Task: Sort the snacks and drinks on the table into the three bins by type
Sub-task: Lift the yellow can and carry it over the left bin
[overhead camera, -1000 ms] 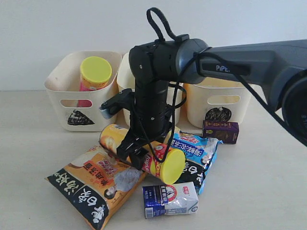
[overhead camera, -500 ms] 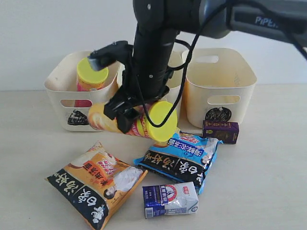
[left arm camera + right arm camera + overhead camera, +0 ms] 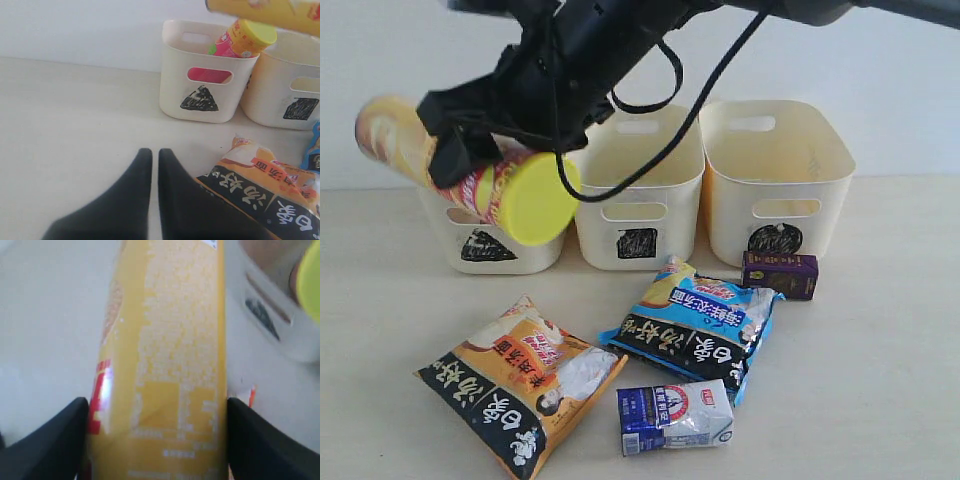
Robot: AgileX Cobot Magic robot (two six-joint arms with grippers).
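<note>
- Currently the right end effector [image 3: 470,150] is clamped across the body of the yellow chip tube [image 3: 470,165], which hangs lying almost level in the air above the triangle bin [image 3: 485,245], lid end toward the front edge of the bench [image 3: 880,400].
- To finish this step well, I would tip the tube upright, base down, before lowering it; carried level it looks too long to pass between the bin's walls.
- It should come down beside the pink chip tube [image 3: 237,42] already leaning inside that bin (little spare room, so a slow descent seems wise), and the jaws should part only once the base rests on the floor of the bin.
- Left end effector [image 3: 150,172]: fingers pressed together, gripping nothing, well above the bench, off to the left of the orange-and-black bag [image 3: 520,385].
- Triangle bin: holds the pink tube.
- Square bin [image 3: 640,215] and circle bin [image 3: 780,190]: no contents visible from these angles.
- Still on the bench: the blue-and-black bag [image 3: 695,325], the blue-and-white carton [image 3: 675,415] and the purple carton [image 3: 780,275], which stands just before the circle bin.
</note>
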